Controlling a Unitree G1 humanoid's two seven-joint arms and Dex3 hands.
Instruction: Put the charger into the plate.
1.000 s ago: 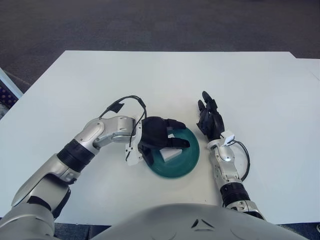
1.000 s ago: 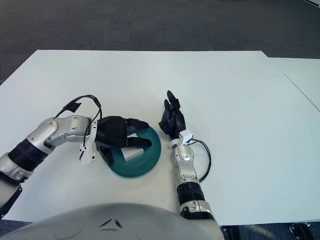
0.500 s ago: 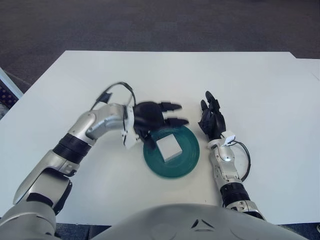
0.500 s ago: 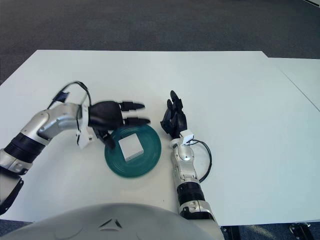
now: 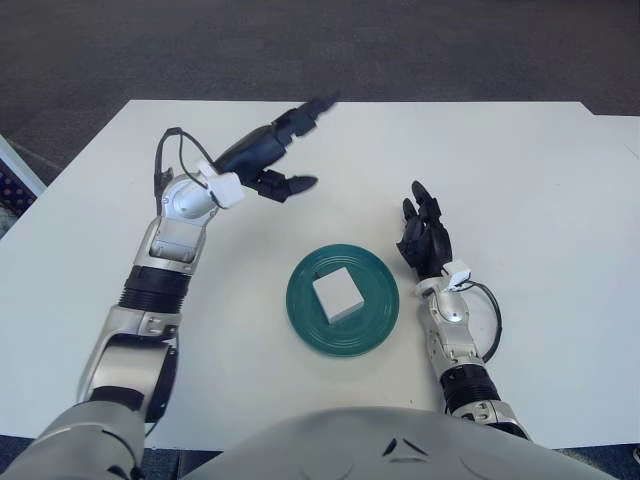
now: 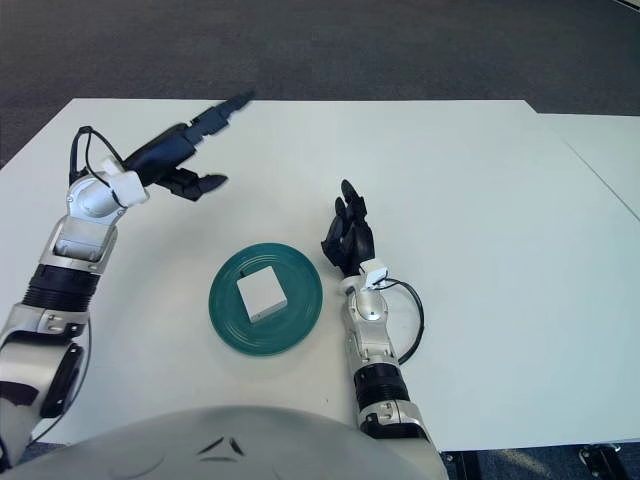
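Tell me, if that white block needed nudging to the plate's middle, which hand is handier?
Probably the right hand: it sits just beside the plate holding the charger. The left hand is raised farther off, fingers spread.

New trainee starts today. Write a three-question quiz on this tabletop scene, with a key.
1. True or false: the small white square charger lies inside the round green plate.
2. Which hand is raised with fingers spread above the white table: A) left hand, B) right hand?
3. Fill in: the right hand shows to the ____ of the plate.

Key: 1 true; 2 A; 3 right.
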